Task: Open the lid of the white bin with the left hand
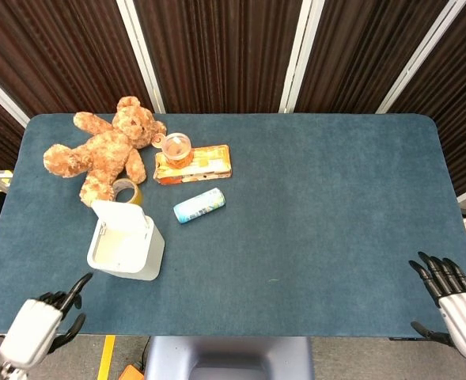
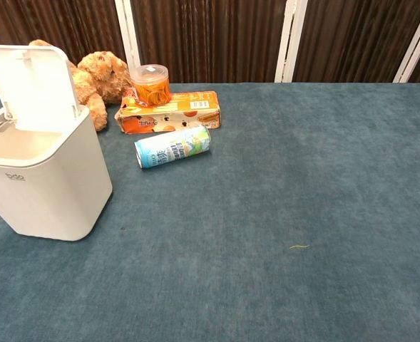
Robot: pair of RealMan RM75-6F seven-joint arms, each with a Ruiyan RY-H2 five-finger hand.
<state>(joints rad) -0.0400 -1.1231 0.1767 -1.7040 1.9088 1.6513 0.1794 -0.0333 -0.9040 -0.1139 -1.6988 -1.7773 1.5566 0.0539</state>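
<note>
The white bin (image 1: 126, 252) (image 2: 49, 191) stands near the table's front left. Its lid (image 1: 120, 216) (image 2: 33, 88) is up, standing upright at the back edge, and the inside shows. My left hand (image 1: 39, 326) hangs off the front left corner of the table, apart from the bin, fingers loosely apart and holding nothing. My right hand (image 1: 456, 301) sits at the front right edge, fingers spread, empty. Neither hand shows in the chest view.
Behind the bin lie a brown teddy bear (image 1: 102, 150), a tape roll (image 1: 126, 195), an orange carton (image 1: 193, 165) with a small jar (image 1: 176, 146) on it, and a light blue can (image 1: 199, 205) lying on its side.
</note>
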